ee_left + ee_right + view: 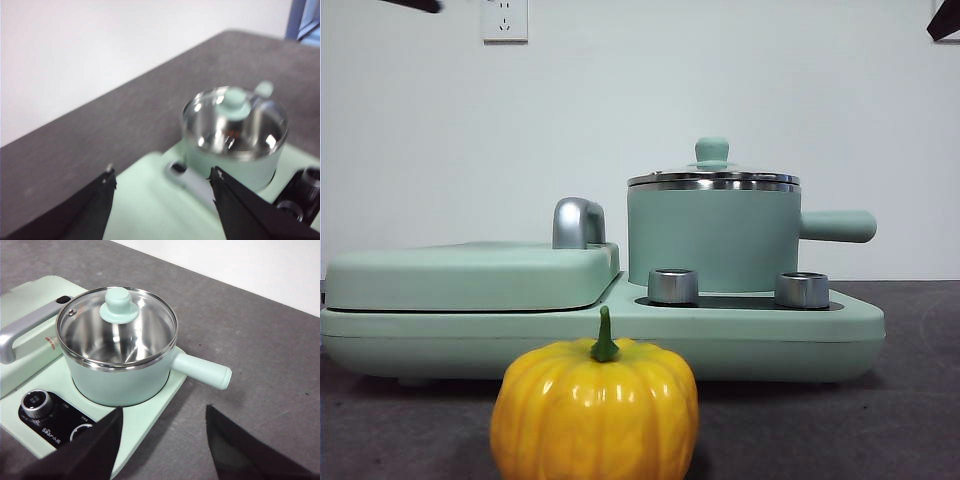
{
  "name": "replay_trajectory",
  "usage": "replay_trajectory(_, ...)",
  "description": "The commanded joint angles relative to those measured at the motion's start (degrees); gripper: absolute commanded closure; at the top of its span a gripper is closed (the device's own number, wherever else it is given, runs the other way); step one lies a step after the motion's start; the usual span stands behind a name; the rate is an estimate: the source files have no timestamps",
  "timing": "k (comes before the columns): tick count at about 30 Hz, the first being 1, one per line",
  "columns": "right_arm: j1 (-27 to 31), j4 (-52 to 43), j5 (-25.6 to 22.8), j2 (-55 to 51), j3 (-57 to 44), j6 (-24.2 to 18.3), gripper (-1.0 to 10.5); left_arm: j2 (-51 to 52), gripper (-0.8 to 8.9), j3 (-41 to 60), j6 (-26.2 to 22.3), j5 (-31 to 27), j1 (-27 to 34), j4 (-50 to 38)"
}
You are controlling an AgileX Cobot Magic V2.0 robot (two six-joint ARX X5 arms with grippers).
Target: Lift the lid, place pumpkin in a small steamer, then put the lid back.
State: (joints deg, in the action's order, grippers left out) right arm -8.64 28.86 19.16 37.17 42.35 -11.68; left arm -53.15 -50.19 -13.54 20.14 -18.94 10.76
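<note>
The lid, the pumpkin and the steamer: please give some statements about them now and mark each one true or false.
1. The lid sits on the small steamer. True.
2. The pumpkin is inside the steamer. False: it stands on the table in front of the appliance base.
3. The right gripper holds the lid's knob. False: it is open, apart from the pot.
4. The left gripper holds nothing. True.
5. The steamer is empty. True.

Even bright light; left wrist view blurred, glare on the lid (116, 327).
</note>
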Motion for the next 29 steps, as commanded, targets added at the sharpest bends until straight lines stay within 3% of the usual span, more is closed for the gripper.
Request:
replay_trajectory(1, -0.28, -1.16, 0.0, 0.2, 0.96, 1.79, 6.8, -3.37, 5.05, -1.18, 3.87, 0.48, -2.19, -4.76)
replay_trajectory(8, -0.28, -1.84, -0.02, 0.22, 0.96, 2.08, 6.8, -13.4, 5.05, -1.92, 8.52, 0.48, -7.48, -15.93)
replay_trajectory(14, -0.28, -1.84, -0.04, 0.22, 0.96, 2.1, 6.8, -22.4, 5.05, -6.16, 8.63, 0.48, -11.21, -19.82)
replay_trajectory(29, -0.28, -1.84, -0.09, 0.22, 0.96, 2.1, 6.8, -39.23, 5.05, -19.26, 7.96, 0.46, -16.44, -19.8)
